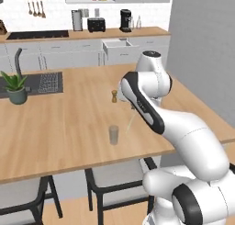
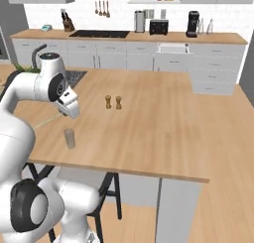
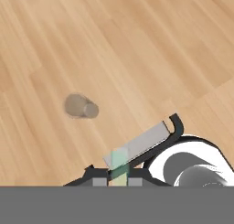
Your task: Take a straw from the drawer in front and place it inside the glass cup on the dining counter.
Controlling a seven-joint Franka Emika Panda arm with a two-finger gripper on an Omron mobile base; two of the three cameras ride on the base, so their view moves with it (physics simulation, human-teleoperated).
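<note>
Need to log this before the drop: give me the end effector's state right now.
End effector: shut on the straw, held above the counter near the cup.

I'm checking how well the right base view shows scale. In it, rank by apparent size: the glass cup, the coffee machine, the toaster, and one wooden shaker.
1. Coffee machine and toaster: alike, and both stand far back, so unranked.
2. Glass cup.
3. Wooden shaker, much smaller, though farther away.
</note>
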